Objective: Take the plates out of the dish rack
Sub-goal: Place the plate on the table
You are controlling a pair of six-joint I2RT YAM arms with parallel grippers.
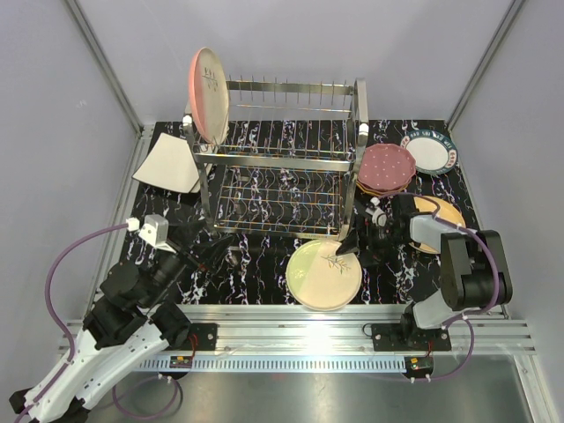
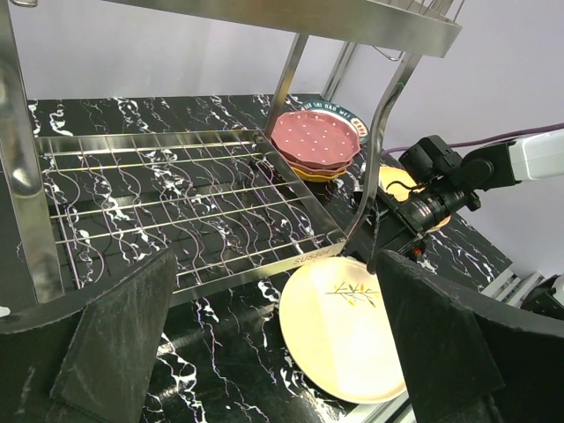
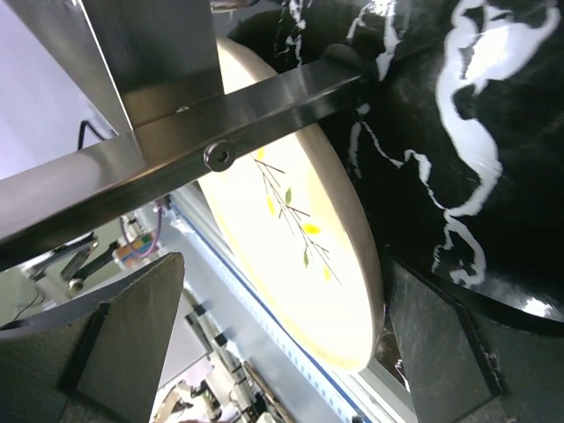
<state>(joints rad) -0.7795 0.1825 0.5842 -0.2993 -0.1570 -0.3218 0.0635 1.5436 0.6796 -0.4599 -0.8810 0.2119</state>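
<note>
Cream plate (image 1: 322, 278) lies flat before the rack (image 1: 282, 160); I see left gripper (image 2: 275, 264) and right gripper (image 3: 282, 264) both spread, holding nothing.

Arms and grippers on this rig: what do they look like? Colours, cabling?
Left arm: black joints, white lower link. Right arm: black, with a pale grey forearm section. Each trails a purple cable. Fingers are dark and wedge-shaped.

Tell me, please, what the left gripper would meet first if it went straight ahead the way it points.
Probably the dish rack: its lower front rail lies directly ahead of the left gripper, between its open fingers, though depth is unclear.
</note>
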